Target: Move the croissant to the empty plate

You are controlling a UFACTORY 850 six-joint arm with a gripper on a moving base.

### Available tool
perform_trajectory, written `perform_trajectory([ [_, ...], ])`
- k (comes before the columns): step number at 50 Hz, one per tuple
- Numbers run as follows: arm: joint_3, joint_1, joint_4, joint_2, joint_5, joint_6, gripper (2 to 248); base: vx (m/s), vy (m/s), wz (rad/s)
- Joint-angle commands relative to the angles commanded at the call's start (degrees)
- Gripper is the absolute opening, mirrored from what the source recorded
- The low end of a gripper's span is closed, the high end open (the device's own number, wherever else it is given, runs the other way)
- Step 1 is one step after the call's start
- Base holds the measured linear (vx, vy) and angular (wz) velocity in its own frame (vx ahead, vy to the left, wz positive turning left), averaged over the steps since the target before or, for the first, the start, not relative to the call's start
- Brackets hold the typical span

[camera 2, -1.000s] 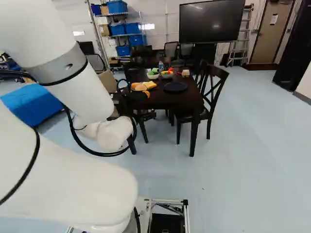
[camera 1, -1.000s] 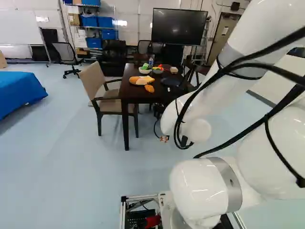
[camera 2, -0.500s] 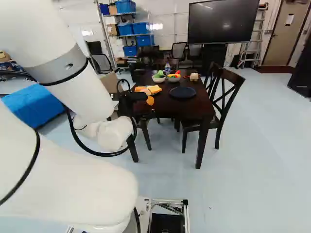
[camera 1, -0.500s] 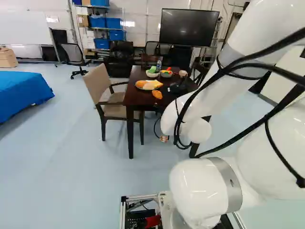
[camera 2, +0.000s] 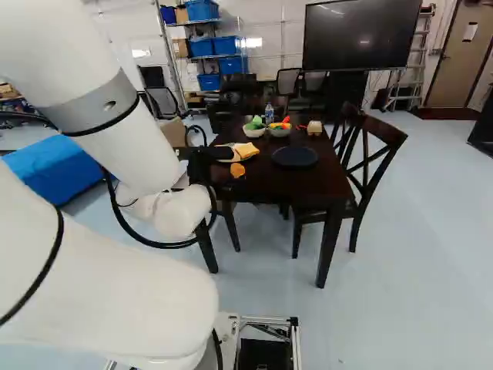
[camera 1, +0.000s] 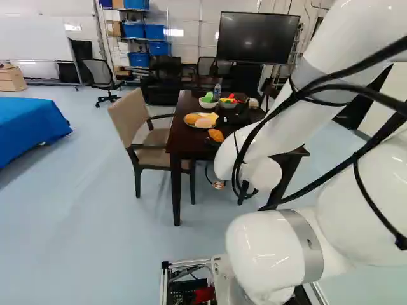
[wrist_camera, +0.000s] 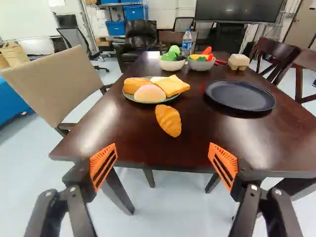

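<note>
The dark brown bench (wrist_camera: 212, 138) is standing on a pale blue floor (camera 1: 114, 241), its glossy top reflecting light. The croissant (wrist_camera: 168, 120) is lying directly on that top, near the front edge and ahead of the claw (camera 2: 216, 153), whose two fingers are standing open, well apart. The empty plate (wrist_camera: 240, 95), dark and round, is resting to the right of the croissant in the wrist-camera scene's base-view counterpart, the right base view. Just behind the croissant, a second plate (wrist_camera: 148, 102) is carrying bread pieces (wrist_camera: 149, 93). Farther back, two bowls (wrist_camera: 172, 65) are holding colourful food shapes, with a bottle (wrist_camera: 187, 42) standing behind them. A beige armchair (camera 1: 130, 117) is standing beside the bench, and a dark wooden chair (camera 2: 377, 166) is standing at the opposite side. Beyond, a large screen (camera 1: 256, 37) is facing the room, and shelves are carrying blue bins (camera 1: 134, 30).
</note>
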Motion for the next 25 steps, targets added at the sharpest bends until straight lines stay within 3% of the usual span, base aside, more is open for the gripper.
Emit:
perform_trajectory([
  [11,0.0,0.0,0.0,0.0,0.0,0.0,247,0.183,-0.001,-0.001],
  [25,0.0,0.0,0.0,0.0,0.0,0.0,247,0.058,0.0,0.0],
])
